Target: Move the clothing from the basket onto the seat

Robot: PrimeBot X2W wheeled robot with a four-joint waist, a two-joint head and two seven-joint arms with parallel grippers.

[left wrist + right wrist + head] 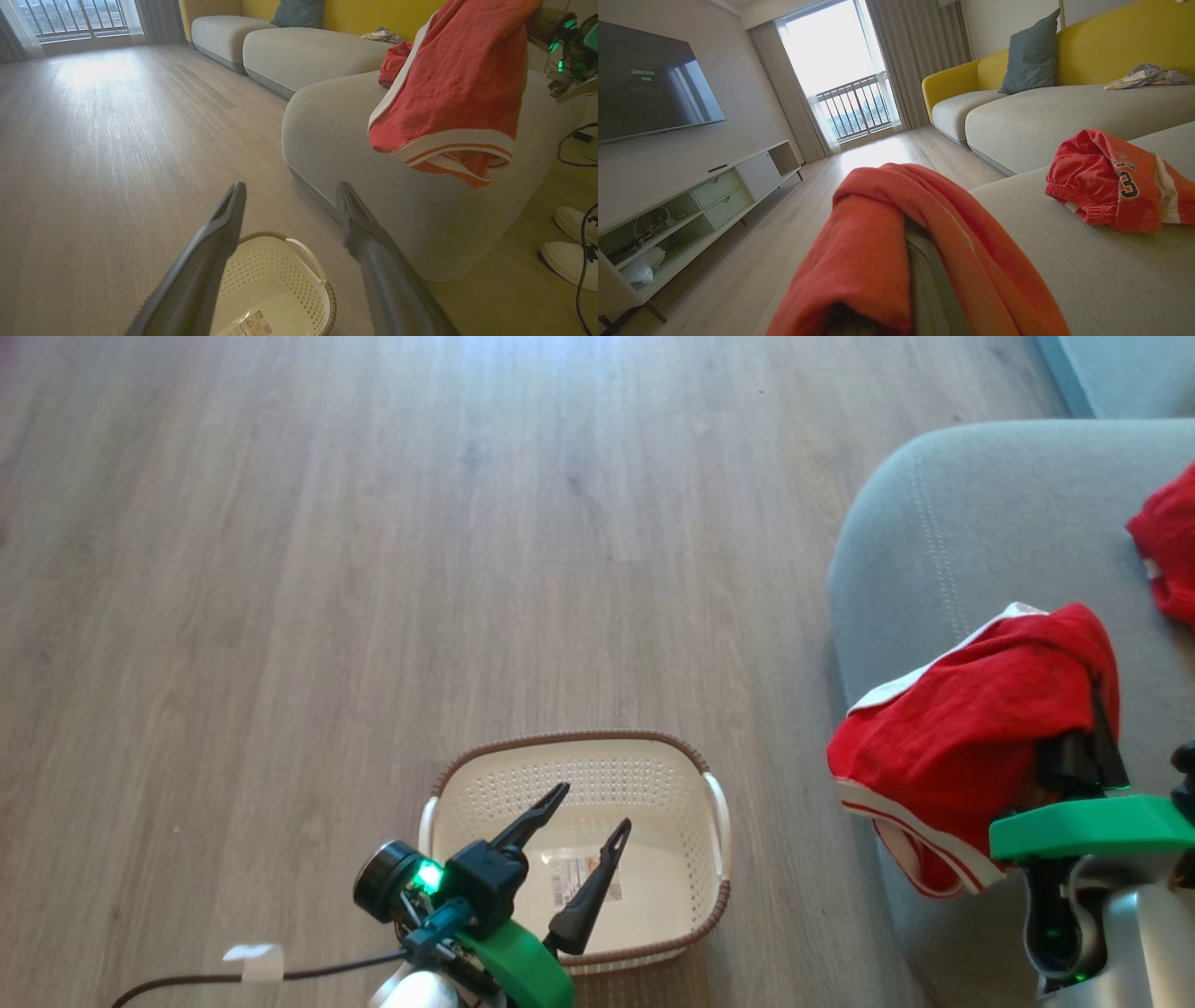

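The red jersey (971, 728) was pinched in the shut right gripper (1083, 756) over the edge of the grey seat (934, 523), part hung past that edge, so it could be lost to the floor (373, 523) if let go there, while the left gripper (595, 805) was held with jaws spread over the basket (560, 739).

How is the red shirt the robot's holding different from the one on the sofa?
The held garment hangs draped over the shut right gripper; the lying garment rests bunched on the seat. The lying garment shows a number 3; the held garment shows none. Both are red with white trim.
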